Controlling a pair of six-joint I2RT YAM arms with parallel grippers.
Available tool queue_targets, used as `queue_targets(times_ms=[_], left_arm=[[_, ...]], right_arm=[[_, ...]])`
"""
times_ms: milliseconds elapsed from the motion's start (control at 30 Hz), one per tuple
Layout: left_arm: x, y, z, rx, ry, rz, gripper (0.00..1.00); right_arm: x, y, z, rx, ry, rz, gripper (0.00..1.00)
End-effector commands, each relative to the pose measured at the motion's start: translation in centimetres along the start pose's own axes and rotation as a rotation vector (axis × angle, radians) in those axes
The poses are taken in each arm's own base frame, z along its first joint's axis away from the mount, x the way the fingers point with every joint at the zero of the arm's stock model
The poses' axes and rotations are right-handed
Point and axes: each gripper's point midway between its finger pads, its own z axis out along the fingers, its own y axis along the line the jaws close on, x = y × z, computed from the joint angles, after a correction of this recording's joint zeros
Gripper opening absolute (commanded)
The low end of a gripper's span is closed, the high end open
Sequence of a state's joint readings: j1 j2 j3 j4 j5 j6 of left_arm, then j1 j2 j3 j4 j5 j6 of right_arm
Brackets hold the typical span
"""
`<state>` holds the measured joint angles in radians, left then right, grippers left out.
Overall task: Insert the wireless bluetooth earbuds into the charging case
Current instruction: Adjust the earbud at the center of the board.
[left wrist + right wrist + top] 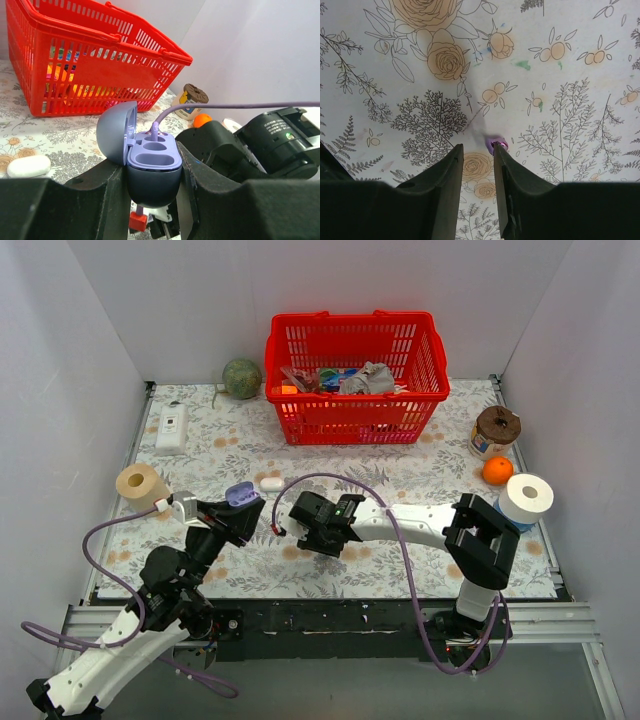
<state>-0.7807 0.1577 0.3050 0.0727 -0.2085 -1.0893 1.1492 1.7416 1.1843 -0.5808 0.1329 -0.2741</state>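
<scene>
The left jaws clamp the open charging case (152, 175); the right jaws stand apart above the floral surface (560, 100), an earbud (498, 145) at one o'clock off their tips.

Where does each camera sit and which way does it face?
Top external: high behind the left arm and right arm, both in view, looking down on the floral table.
Left wrist: low, facing the red basket past the open charging case gripped in its own jaws.
Right wrist: straight down at the table and one earbud by its parted jaws.
Shared: top and left wrist both show basket and case.
</scene>
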Motion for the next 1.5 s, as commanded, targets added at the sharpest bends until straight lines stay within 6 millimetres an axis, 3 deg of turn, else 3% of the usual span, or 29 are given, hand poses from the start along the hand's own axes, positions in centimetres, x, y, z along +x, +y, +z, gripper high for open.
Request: queue_targets(times_ms=[0,467,700,800,900,1000,1033,1100,1133,1167,1233,1300,1467], left_arm=[[-1.0,0.5,-0.1,-0.034,-0.035,0.000,0.00],[-1.0,0.8,-0.3,-0.049,-0.037,0.000,0.00],[-0.8,0.9,-0.3,-0.049,-0.035,-0.003,0.00],[-1.0,0.9,-0.3,-0.051,-0.039,-0.003,0.00],[-1.0,0.9,-0.4,-0.053,-0.042,-0.002,0.00],[-1.1,0.9,-0.4,-0.054,-0.044,-0.001,0.00],[-1.1,0.9,-0.4,-0.055,-0.045,-0.001,0.00],[-1.2,1.0,-0.4,-0.058,-0.046,0.000,0.00],[-1.2,1.0,-0.4,-0.057,-0.047,-0.001,0.00],[-1.2,1.0,-0.4,-0.056,-0.047,-0.002,0.00],[-1.0,1.0,-0.4,-0.055,-0.045,-0.006,0.00],[-0.9,0.9,-0.3,-0.051,-0.043,-0.009,0.00],[-0.8,0.6,-0.2,-0.040,-0.033,-0.009,0.00]], right_arm=[[-1.3,-0.4,-0.2,0.020,-0.017,-0.032,0.37],[-0.1,-1.1,1.1,0.064,0.035,-0.035,0.31],[-0.9,-1.7,0.6,0.098,0.000,-0.016,0.37],[-2.0,-2.0,-0.1,0.116,-0.048,0.016,0.41],[-3.8,-2.5,-2.0,0.141,-0.143,0.076,0.44],[-5.1,-3.2,-4.5,0.183,-0.251,0.153,0.46],[-5.7,-3.9,-6.1,0.217,-0.314,0.184,0.46],[-4.7,-4.0,-6.6,0.241,-0.336,0.242,0.46],[-4.3,-4.6,-7.7,0.287,-0.371,0.330,0.41],[-3.2,-4.4,-7.2,0.297,-0.366,0.369,0.31],[-2.0,-4.3,-7.3,0.312,-0.389,0.482,0.02],[-0.1,-3.1,-5.8,0.282,-0.356,0.520,0.01],[1.2,-0.1,-3.3,0.180,-0.335,0.625,0.01]])
